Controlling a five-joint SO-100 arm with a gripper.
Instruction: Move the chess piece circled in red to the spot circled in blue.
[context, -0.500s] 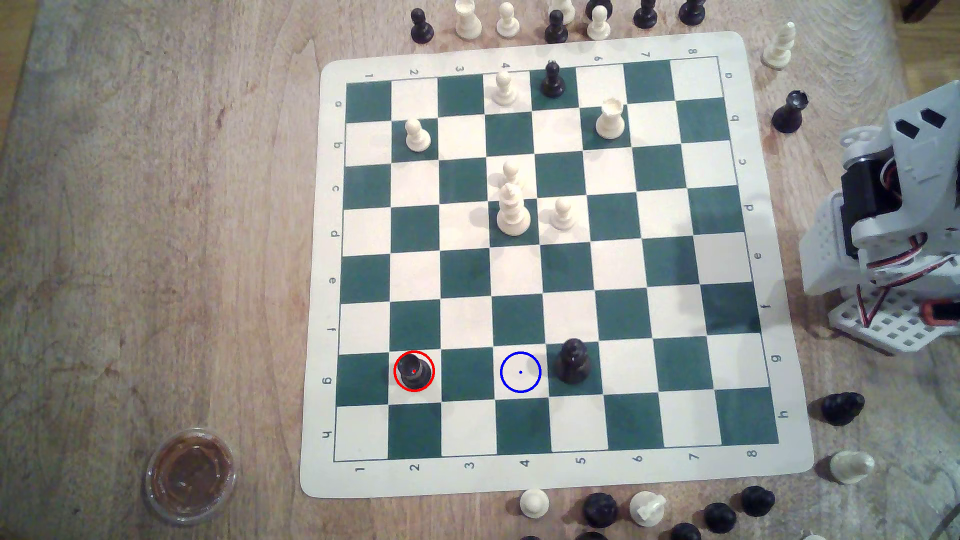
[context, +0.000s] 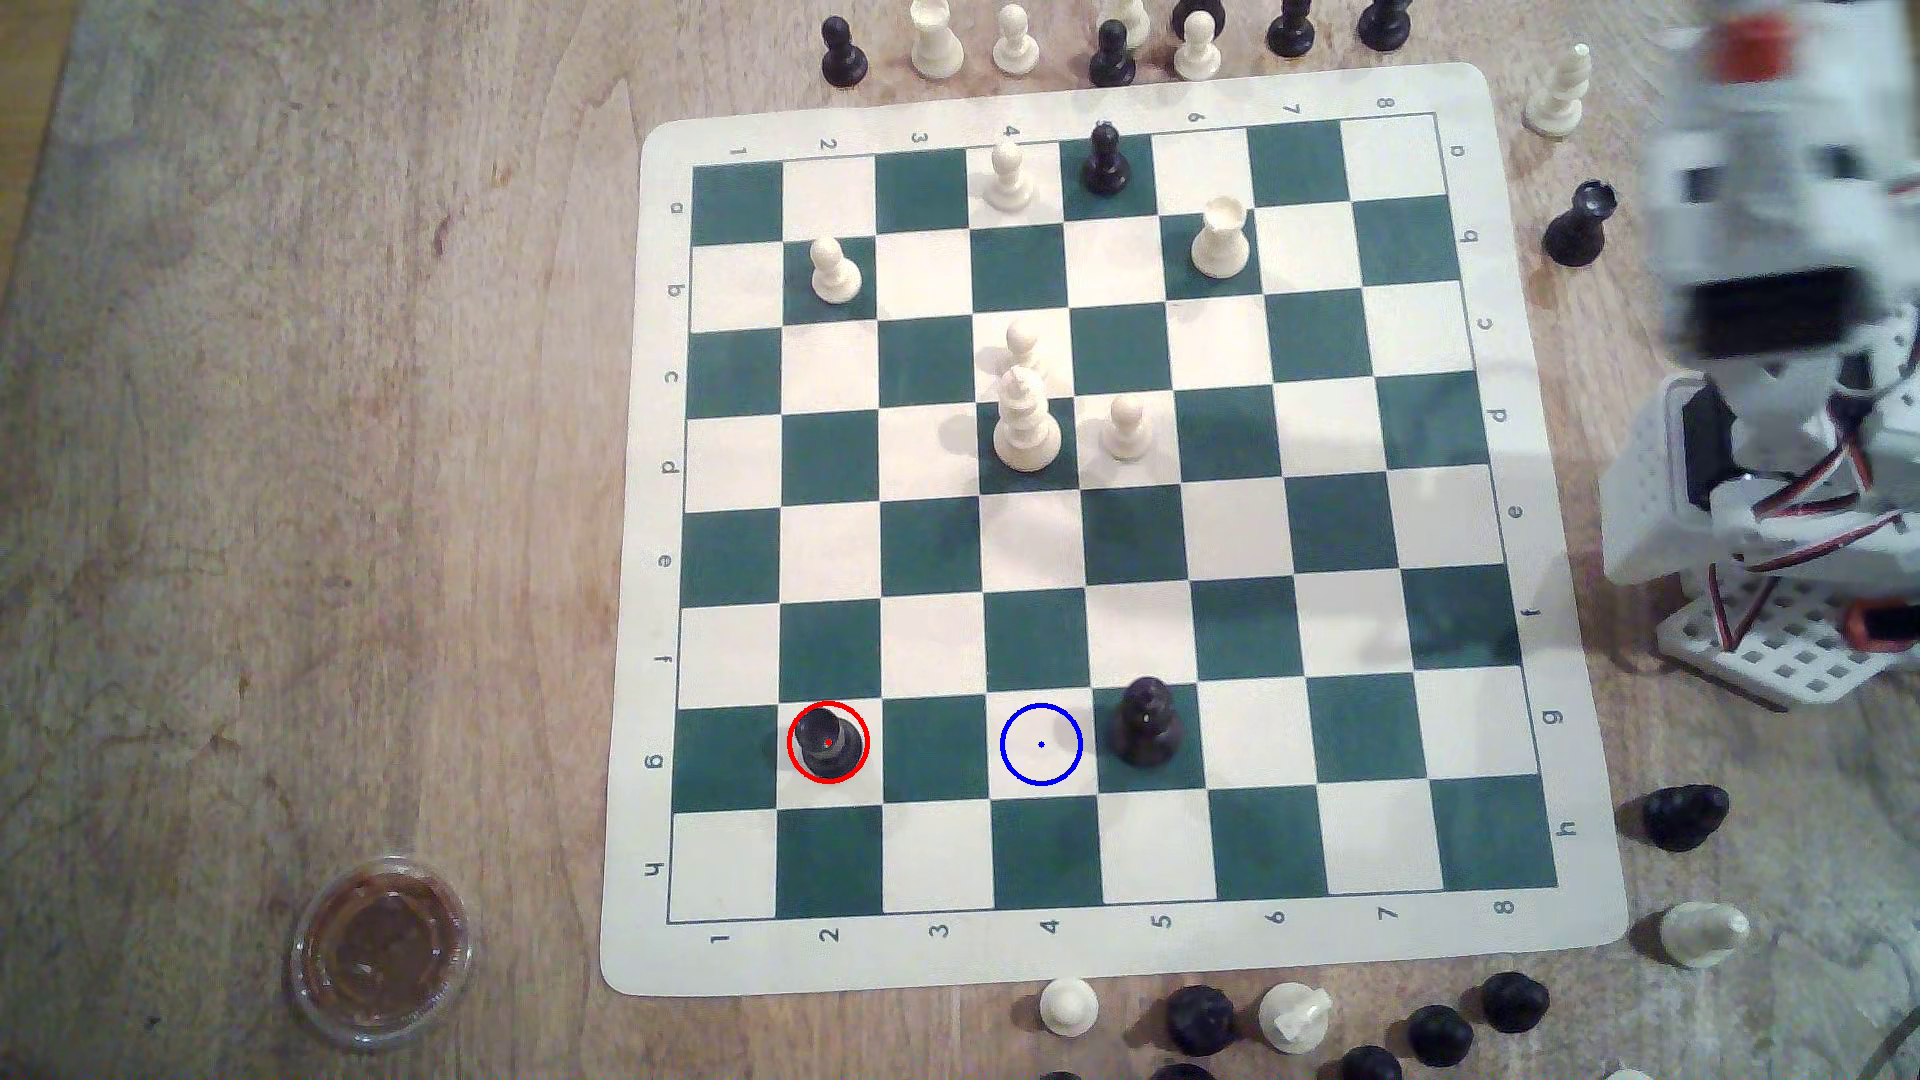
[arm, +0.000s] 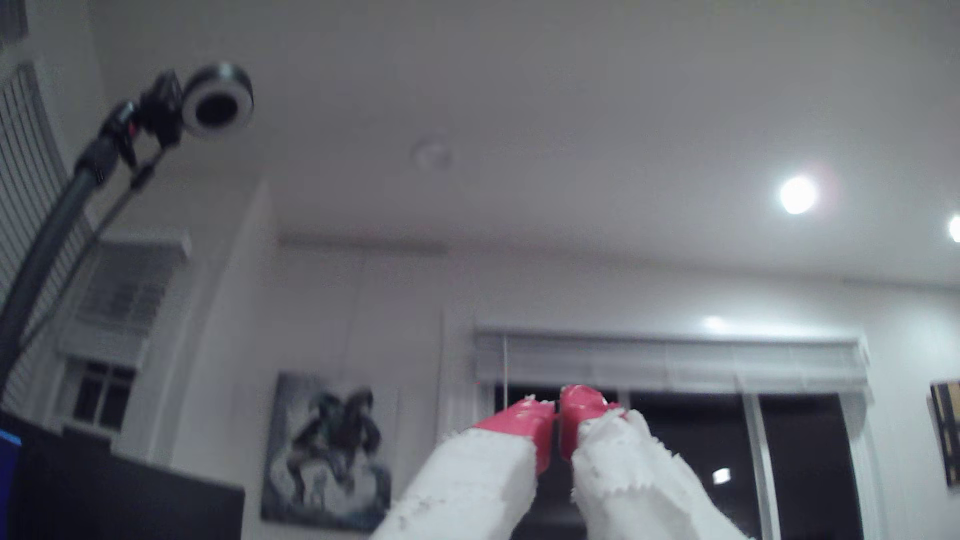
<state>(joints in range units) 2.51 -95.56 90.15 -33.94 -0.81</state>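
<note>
The arm (context: 1787, 260) appears motion-blurred at the exterior view's right edge, partly cut off. The chess piece (context: 828, 741) stands in the red ring on row g, column 2; the spot (context: 1041, 744) lies two squares toward that view's right, with one bare green square between and a bulkier black piece (context: 1146, 724) just beyond. The gripper (arm: 557, 410) points at the ceiling, red tips pressed nearly together, holding nothing.

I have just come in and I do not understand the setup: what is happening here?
A small robot arm beside a chessboard is to move the short black chess piece, ringed in red, to the blue-ringed spot. The piece is untouched on its square. The end effector points up toward the ceiling, its red tips nearly together and holding nothing.
</note>
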